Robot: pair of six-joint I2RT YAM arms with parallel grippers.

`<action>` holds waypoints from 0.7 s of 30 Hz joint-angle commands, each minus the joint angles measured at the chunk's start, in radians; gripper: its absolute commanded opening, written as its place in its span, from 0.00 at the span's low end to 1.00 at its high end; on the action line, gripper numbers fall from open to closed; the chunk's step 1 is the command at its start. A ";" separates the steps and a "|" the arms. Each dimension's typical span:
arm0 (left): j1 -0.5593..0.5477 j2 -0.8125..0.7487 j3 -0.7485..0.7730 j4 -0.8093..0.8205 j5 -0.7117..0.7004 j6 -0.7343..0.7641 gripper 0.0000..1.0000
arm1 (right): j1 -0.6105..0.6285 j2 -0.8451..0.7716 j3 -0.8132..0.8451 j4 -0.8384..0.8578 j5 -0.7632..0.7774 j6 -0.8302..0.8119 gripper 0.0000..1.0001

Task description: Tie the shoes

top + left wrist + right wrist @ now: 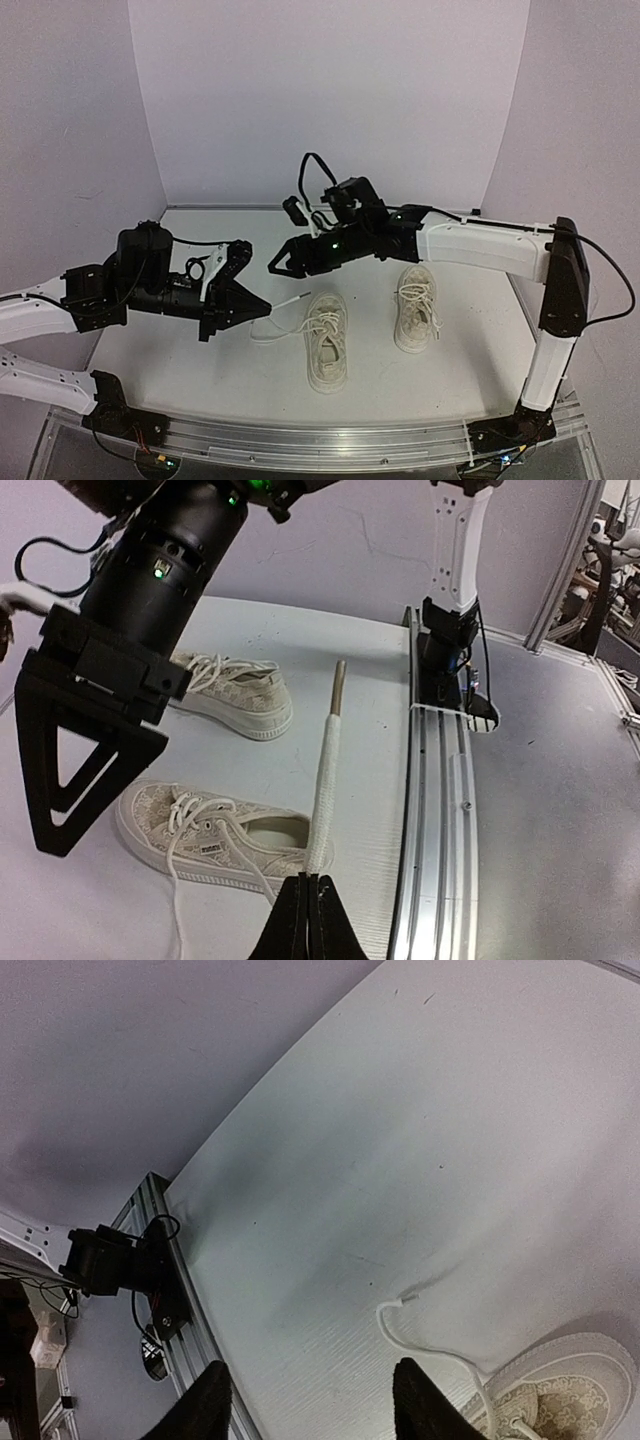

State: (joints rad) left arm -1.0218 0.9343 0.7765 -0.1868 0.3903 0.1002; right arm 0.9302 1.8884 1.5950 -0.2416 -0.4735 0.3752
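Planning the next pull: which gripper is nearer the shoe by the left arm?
Left. The left gripper is just beside that shoe, shut on a lace; the right gripper hovers open, above and farther back.

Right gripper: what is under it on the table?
Under the open right gripper: bare table, a loose lace end and the toe of one shoe. The wrist view cuts off its rest.

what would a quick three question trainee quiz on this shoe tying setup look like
1. True or false: the left claw is shut on a white lace.
2. The right claw is: A open and empty; B shut on a sneaker; C shut on a lace.
3. How many sneakers lie on the table?

Key: 1 true. 2 A. 3 two.
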 commanded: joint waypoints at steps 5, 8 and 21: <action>-0.011 0.098 -0.019 0.050 -0.174 0.102 0.00 | -0.144 -0.189 -0.222 -0.007 -0.016 -0.028 0.52; -0.011 0.145 -0.020 0.073 -0.229 0.172 0.00 | -0.149 -0.180 -0.264 -0.060 -0.021 -0.075 0.45; 0.054 0.290 -0.002 0.099 -0.271 0.309 0.00 | -0.148 -0.002 -0.210 -0.135 -0.097 -0.159 0.40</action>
State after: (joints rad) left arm -1.0107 1.2187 0.7567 -0.1223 0.1259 0.3622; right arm 0.7807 1.8484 1.3354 -0.3483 -0.5270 0.2578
